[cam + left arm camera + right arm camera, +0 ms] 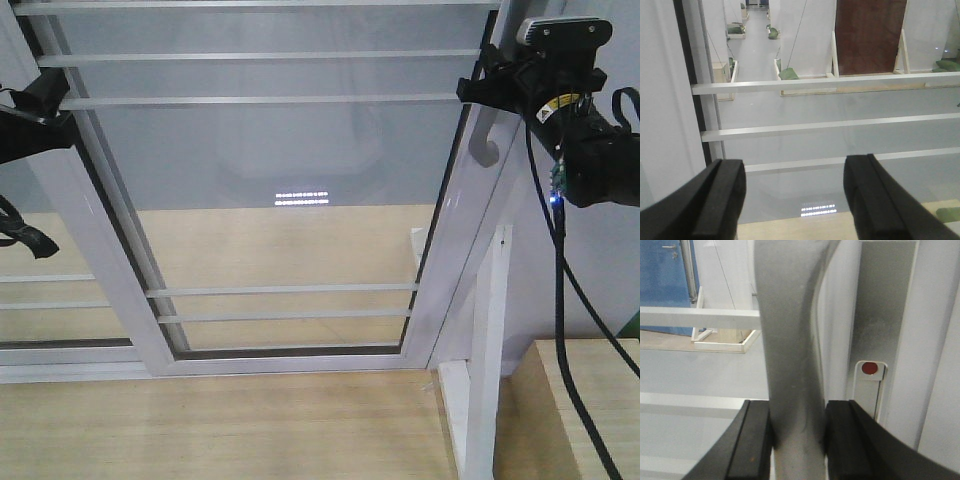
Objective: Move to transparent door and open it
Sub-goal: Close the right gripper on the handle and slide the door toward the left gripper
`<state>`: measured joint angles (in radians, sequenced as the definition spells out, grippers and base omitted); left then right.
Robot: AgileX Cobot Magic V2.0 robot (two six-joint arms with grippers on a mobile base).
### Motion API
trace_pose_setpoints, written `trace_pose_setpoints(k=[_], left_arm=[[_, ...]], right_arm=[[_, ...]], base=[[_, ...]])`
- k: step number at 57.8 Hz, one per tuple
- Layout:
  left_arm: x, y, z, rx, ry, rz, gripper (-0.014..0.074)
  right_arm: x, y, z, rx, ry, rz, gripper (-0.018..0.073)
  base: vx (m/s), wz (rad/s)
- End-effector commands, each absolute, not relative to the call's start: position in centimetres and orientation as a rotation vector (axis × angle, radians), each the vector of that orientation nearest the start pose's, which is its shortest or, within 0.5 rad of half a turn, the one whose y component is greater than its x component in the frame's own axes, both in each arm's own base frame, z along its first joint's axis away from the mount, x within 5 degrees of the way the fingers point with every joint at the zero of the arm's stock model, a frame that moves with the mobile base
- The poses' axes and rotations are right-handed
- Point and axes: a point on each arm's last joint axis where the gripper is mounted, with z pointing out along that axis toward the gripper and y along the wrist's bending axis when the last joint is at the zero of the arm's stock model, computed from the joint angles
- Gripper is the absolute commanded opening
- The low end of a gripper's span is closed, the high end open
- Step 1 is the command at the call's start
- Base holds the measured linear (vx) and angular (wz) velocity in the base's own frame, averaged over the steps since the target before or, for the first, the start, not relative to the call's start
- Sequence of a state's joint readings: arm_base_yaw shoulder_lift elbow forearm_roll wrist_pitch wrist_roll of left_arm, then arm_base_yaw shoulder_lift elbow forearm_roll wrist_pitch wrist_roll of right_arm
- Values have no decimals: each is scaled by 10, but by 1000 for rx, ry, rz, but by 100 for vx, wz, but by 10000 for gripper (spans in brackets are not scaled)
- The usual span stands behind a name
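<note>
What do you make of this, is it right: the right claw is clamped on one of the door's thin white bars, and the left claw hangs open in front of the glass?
Not quite. The right claw is shut on the curved grey handle of the transparent door, not on a white bar; the right wrist view shows it. The left claw does hang open in front of the glass.

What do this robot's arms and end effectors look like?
Both arms are black. The right end effector carries a silver-grey camera housing, a yellow label, a small blue light and a black cable hanging below. The left end effector has broad matte black fingers.
</note>
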<state>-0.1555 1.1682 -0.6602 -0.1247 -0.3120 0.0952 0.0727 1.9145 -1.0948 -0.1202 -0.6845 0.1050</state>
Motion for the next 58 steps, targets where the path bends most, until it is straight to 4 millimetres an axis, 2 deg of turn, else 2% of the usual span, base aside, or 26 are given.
trace_pose_setpoints(k=[1, 8, 34, 58], left_arm=[[251, -36, 329, 63, 1548, -113, 544], [251, -36, 329, 63, 1548, -113, 544], [251, -36, 329, 63, 1548, -113, 544], [251, -36, 329, 63, 1550, -113, 544]], right_arm=[[420, 40, 263, -150, 1417, 133, 209], [418, 50, 264, -193, 1401, 171, 193], [399, 131, 266, -340, 1357, 340, 209], [378, 184, 267, -428, 1322, 459, 209]], base=[[0, 0], [0, 0], [0, 0], [0, 0]])
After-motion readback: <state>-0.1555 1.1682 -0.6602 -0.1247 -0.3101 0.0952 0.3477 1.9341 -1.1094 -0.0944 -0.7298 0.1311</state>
